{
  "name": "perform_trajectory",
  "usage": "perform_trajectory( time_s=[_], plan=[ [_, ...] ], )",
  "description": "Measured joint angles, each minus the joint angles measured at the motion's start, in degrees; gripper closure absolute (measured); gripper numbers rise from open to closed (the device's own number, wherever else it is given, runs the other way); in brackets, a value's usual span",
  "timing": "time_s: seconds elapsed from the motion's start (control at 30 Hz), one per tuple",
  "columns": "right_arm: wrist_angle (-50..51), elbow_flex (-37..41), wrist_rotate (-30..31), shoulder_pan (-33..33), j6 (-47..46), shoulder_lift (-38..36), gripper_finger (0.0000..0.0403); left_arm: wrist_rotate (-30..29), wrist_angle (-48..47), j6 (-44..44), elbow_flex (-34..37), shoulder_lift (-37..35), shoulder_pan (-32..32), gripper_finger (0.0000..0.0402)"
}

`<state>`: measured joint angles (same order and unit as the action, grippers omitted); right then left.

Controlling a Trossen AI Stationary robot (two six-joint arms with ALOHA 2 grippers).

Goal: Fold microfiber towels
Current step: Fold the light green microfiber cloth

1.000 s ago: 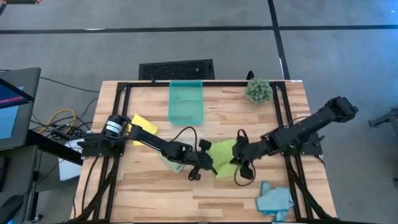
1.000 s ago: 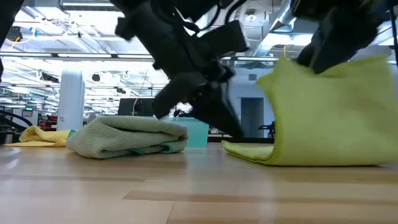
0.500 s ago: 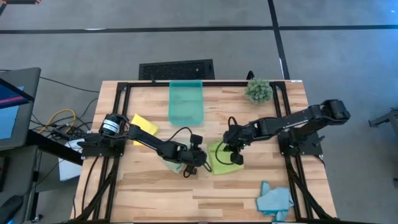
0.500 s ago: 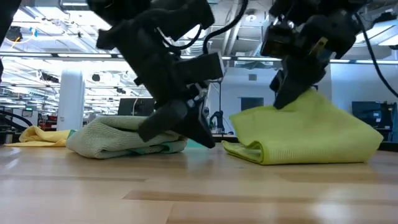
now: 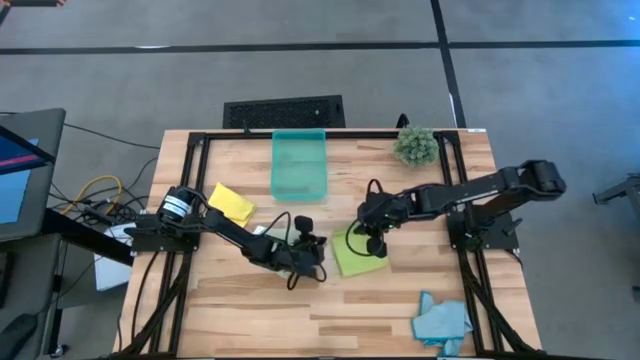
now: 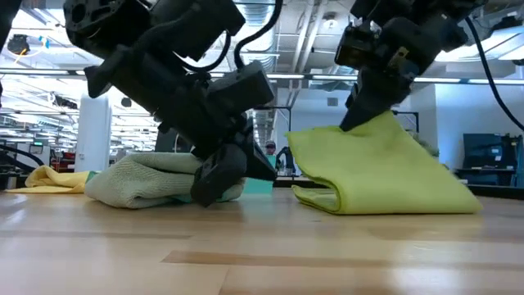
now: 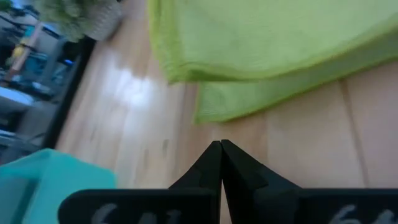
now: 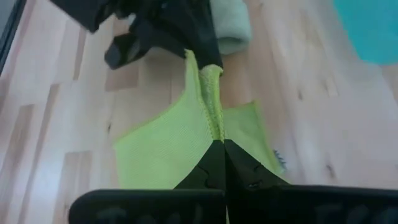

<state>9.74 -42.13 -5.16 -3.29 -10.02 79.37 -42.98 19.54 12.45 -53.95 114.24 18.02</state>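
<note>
The lime green towel (image 5: 352, 262) lies doubled over at mid-table, its lower layer flat on the wood. My right gripper (image 5: 368, 248) is shut on its raised upper layer. The pale green towel (image 6: 139, 182) sits bunched on the table to its left. My left gripper (image 6: 205, 195) is shut and low, just in front of that bundle. In the left wrist view its tips (image 7: 221, 144) point at bare wood short of the lime towel (image 7: 261, 37). A yellow towel (image 5: 232, 203) lies at the far left and a light blue one (image 5: 442, 318) at the near right. My right gripper pinches a raised ridge of the lime towel's upper layer (image 8: 213, 118) between its two fingers. It comes slanting down from the table's right. The cloth slopes away from the fingers like a tent (image 6: 409, 156). The folded edge (image 6: 327, 197) and the lower layer rest on the table.
A translucent teal bin (image 5: 300, 165) stands at the far middle, and a small spiky plant (image 5: 415, 146) at the far right. A black frame (image 5: 190, 160) borders the table. Bare wood lies along the near edge, left of the blue towel.
My right gripper, still shut on the lime towel, has moved toward the table's left and far edge and sunk. The upright flap has come down over the lower layer, folding the towel. My left gripper has moved left and tipped, stopping in front of the pale green towel.
</note>
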Motion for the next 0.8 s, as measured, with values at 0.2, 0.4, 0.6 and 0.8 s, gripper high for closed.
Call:
perform_trajectory(
  time_s=[0.2,0.4,0.6,0.8],
  plan=[
    [0.2,0.2,0.8,0.9,0.0,1.2,0.0395,0.3,2.5,1.5,1.0,0.0,0.0,0.0401],
    [-0.3,1.3,2.3,0.8,-0.5,3.7,0.0395,0.4,2.3,1.5,1.0,0.0,0.0,0.0401],
    [0.1,1.4,5.4,0.7,-2.1,4.3,0.0395,0.5,1.9,1.5,1.0,0.0,0.0,0.0401],
    [0.5,1.4,4.0,0.5,-2.5,4.4,0.0395,0.5,1.8,1.9,1.0,0.0,0.0,0.0401]
  ],
)
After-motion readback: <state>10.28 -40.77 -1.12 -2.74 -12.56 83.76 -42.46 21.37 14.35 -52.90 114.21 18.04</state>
